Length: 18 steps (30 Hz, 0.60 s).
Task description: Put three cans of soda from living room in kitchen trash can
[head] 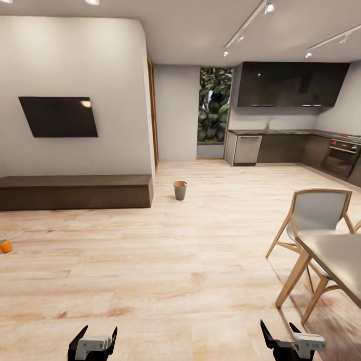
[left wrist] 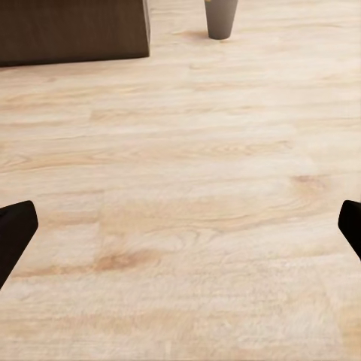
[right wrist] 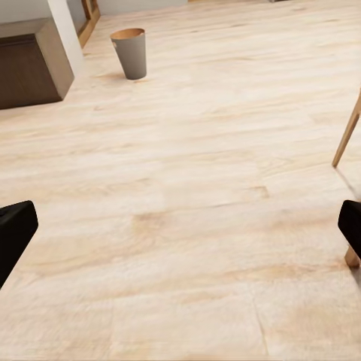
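Robot stands on the light wood floor (head: 165, 260), facing the far kitchen. Left gripper (head: 93, 337) and right gripper (head: 283, 335) sit low at the near edge, both with fingers spread wide and nothing between them. The bin (head: 180, 190) stands upright on the floor, far centre, just right of the dark low bench (head: 75, 190). One orange can (head: 5, 245) lies on the floor at the far left. A chair (head: 316, 220) and table (head: 341, 260) stand near right.

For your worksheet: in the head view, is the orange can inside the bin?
No, the orange can lies on the floor, far from the bin.
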Motion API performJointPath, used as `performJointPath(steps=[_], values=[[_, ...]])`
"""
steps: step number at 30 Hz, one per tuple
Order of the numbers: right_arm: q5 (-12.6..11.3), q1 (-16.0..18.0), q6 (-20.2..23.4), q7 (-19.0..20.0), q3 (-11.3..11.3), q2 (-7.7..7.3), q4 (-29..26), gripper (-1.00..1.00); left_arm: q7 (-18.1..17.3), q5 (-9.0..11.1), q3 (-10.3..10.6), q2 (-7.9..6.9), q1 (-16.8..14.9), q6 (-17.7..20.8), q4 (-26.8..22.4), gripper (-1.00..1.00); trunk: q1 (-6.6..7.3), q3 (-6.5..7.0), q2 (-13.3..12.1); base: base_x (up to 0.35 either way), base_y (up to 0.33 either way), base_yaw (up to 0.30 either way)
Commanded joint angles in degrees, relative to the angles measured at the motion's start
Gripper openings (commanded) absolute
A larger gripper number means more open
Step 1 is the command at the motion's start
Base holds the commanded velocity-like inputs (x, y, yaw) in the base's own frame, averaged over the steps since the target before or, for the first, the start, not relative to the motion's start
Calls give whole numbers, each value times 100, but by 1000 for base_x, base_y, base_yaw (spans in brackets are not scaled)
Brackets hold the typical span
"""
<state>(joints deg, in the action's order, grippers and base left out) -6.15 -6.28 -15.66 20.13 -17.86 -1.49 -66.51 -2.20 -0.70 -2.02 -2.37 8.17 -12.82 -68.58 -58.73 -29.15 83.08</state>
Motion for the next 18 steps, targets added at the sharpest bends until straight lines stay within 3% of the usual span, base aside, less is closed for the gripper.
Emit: performJointPath(steps=[1, 18], values=[[0, 1, 0, 0, -1, 0, 0, 100, 0, 0, 0, 0, 0, 0, 1, 100, 0, -8, 0, 324, 0, -1], [7, -2, -14, 8, -16, 0, -2, 100, 0, 0, -1, 0, 0, -1, -6, 100, 0, -154, 0, 324, 0, 0]])
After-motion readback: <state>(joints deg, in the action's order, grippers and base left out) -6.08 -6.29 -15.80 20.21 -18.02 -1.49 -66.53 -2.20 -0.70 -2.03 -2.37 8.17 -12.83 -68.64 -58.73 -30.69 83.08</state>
